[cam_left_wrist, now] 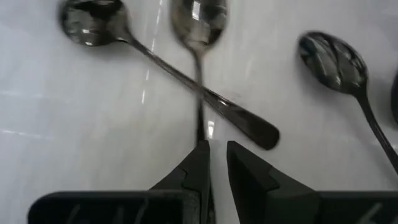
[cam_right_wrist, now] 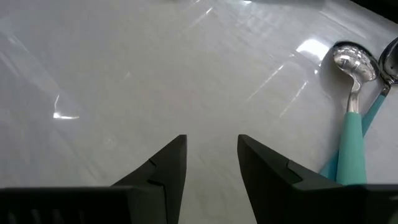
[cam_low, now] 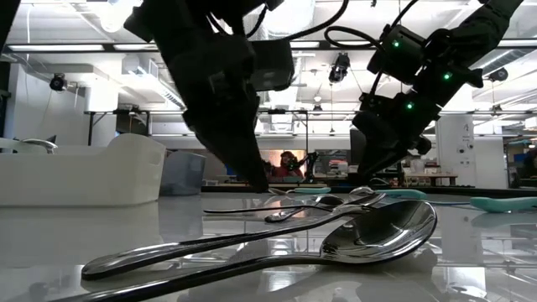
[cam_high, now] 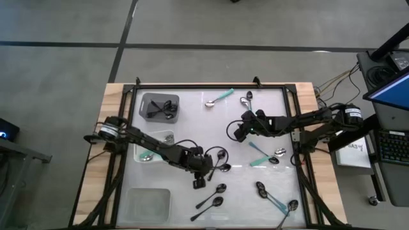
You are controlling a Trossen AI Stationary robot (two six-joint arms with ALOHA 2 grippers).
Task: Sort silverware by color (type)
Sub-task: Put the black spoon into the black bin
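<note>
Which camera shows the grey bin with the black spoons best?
The high view: the grey bin sits fully visible at the table's far left, with black spoons inside. The low view doesn't clearly show it, and neither wrist view shows it.

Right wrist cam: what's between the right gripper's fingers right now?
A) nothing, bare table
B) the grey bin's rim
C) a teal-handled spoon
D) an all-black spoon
A: the right gripper stands open over bare white table; the nearest teal-handled spoon lies off to one side, untouched.
</note>
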